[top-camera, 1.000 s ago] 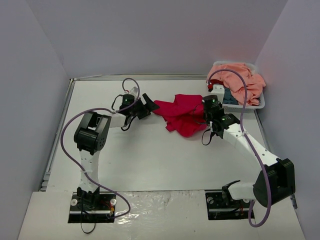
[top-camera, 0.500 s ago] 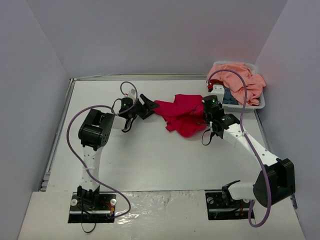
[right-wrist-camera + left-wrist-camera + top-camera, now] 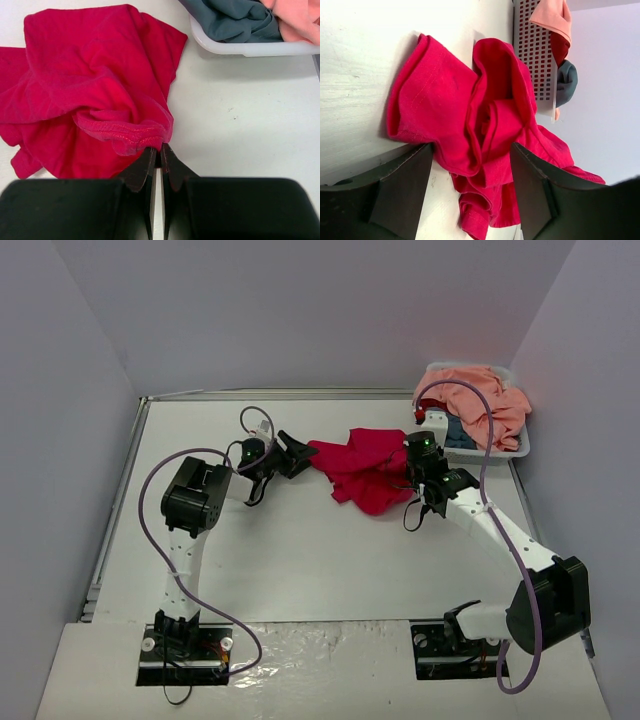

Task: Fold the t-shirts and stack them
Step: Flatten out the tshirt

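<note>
Robotics lab test cell, plain grey partition walls (image 3: 300,310) boxing in a white counter (image 3: 300,560), two cabled arms bolted at its near edge

- Crumpled crimson-red cloth t-shirt (image 3: 95,85): soft matt knit, stitched hems.
- White perforated plastic basket (image 3: 532,55): smooth, faintly glossy.
- Peach-pink cloth t-shirt (image 3: 480,400) and teal-blue cloth t-shirt (image 3: 240,20): soft, matt, creased.
- White table top (image 3: 240,115): matt, lightly speckled.
- Black gripper fingers (image 3: 402,192): smooth matt plastic.
- Purple cable (image 3: 145,510): smooth, slightly shiny.
</note>
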{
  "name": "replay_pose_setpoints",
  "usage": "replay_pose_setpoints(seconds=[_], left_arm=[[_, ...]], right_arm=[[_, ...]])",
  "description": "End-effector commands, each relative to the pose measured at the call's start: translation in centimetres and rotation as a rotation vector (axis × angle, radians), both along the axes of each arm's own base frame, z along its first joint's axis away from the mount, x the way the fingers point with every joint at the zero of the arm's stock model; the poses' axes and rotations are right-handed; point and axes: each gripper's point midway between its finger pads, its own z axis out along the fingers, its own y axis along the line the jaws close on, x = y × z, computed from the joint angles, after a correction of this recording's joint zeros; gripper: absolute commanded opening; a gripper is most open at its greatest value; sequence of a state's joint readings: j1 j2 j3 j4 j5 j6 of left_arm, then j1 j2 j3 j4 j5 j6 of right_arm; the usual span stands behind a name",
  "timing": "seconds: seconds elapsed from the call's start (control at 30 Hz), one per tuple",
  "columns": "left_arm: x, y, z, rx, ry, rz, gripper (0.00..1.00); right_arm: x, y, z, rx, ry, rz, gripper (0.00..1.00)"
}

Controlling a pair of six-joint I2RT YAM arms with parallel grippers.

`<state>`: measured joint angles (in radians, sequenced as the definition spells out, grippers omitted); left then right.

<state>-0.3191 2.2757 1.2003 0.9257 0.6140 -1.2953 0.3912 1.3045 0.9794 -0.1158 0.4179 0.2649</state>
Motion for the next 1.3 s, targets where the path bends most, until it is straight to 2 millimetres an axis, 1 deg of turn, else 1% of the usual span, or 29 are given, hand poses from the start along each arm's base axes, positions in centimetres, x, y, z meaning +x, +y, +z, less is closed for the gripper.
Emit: replay_pose_setpoints(seconds=[0.0,0.07,0.1,0.17,0.2,0.27,0.4,0.5,0.53,0.63,0.9,0.97,1.0,1.13,1.17,1.2,1.23,1.27], left_arm=[[-2.2,0.3,-6.0,0.074,0.163,-0.013,0.62],[-2.3,0.3,-6.2,0.082,0.17,-0.017,0.56],[-2.5,0.3,-6.6,0.09,0.187,-0.021,0.48],[-2.4,0.3,-6.5,0.101,0.186,-0.027,0.42],[-2.7,0.3,-6.9,0.113,0.205,-0.029,0.38],[-2.7,0.4,-7.0,0.136,0.202,-0.035,0.35],[-3.1,0.7,-7.6,0.187,0.228,-0.043,0.31],[-3.1,0.8,-7.5,0.215,0.233,-0.042,0.29],[-3.0,0.9,-7.6,0.223,0.234,-0.039,0.28],[-3.0,1.3,-7.6,0.251,0.24,-0.026,0.18],[-2.9,1.3,-7.8,0.255,0.25,-0.015,0.11],[-2.9,1.3,-8.0,0.257,0.255,-0.013,0.03],[-3.0,1.3,-8.0,0.256,0.254,-0.013,0.02],[-3.0,1.5,-7.5,0.258,0.234,-0.009,0.02],[-2.9,1.6,-6.9,0.261,0.217,-0.002,0.02],[-2.8,1.9,-6.5,0.286,0.19,-0.001,0.02],[-3.2,2.4,-6.8,0.325,0.206,0.0,0.02],[-2.9,2.7,-5.2,0.345,0.174,0.01,0.02]], right_arm=[[0.1,-0.4,1.1,0.022,-0.047,-0.024,0.0],[0.1,-0.4,1.0,0.021,-0.046,-0.024,0.0],[0.0,-0.4,1.1,0.024,-0.047,-0.024,0.0],[0.1,-0.3,1.1,0.025,-0.048,-0.022,0.0],[0.0,-0.3,1.0,0.024,-0.046,-0.023,0.0],[0.0,-0.3,1.0,0.024,-0.046,-0.02,0.0],[0.0,-0.3,1.0,0.026,-0.048,-0.021,0.0],[-0.1,-0.2,1.0,0.03,-0.048,-0.016,0.0],[-0.1,-0.2,1.1,0.031,-0.049,-0.016,0.0],[-0.1,-0.3,1.1,0.032,-0.051,-0.015,0.0],[-0.1,-0.1,1.1,0.036,-0.05,-0.01,0.0],[-0.2,-0.1,1.1,0.037,-0.05,-0.009,0.0],[-0.1,-0.1,1.2,0.038,-0.053,-0.009,0.0],[-0.1,-0.1,1.2,0.039,-0.054,-0.008,0.0],[-0.1,-0.1,1.3,0.041,-0.056,-0.007,0.0],[-0.1,0.0,1.3,0.043,-0.056,-0.004,0.0],[-0.1,0.0,1.5,0.046,-0.06,-0.003,0.0],[-0.1,0.1,1.6,0.046,-0.062,-0.001,0.0]])
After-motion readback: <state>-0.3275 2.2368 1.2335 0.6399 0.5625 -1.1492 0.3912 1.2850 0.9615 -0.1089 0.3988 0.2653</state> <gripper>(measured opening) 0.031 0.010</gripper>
